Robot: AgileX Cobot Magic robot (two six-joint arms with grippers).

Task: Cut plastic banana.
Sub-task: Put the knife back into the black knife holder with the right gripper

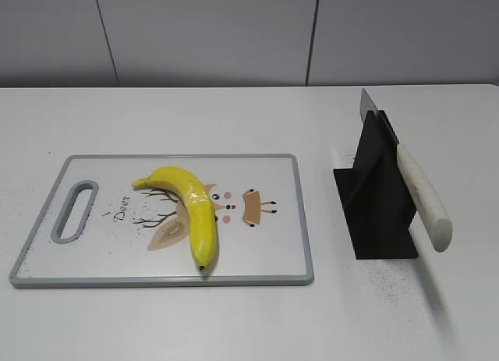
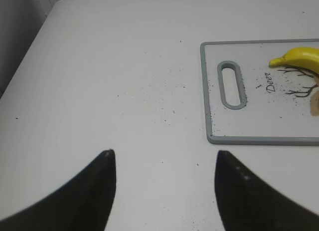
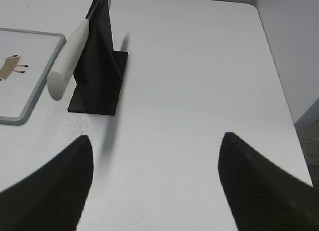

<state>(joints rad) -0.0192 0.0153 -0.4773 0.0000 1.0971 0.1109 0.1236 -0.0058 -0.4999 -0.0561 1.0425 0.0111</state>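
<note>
With both grippers' fingers released over bare table, plastic banana (image 1: 192,211) lying uncut on the cutting board (image 1: 265,260), I judge a careless grab at the knife (image 1: 421,196) handle could topple its black stand (image 1: 374,201)

Open white tabletop (image 1: 234,322) surrounds the grey-rimmed white cutting board (image 1: 265,263), on which only the glossy yellow plastic banana (image 1: 199,213) rises, while the black upright knife stand (image 1: 374,197) with its protruding white-handled knife (image 1: 425,197) obstructs the right side.
</note>
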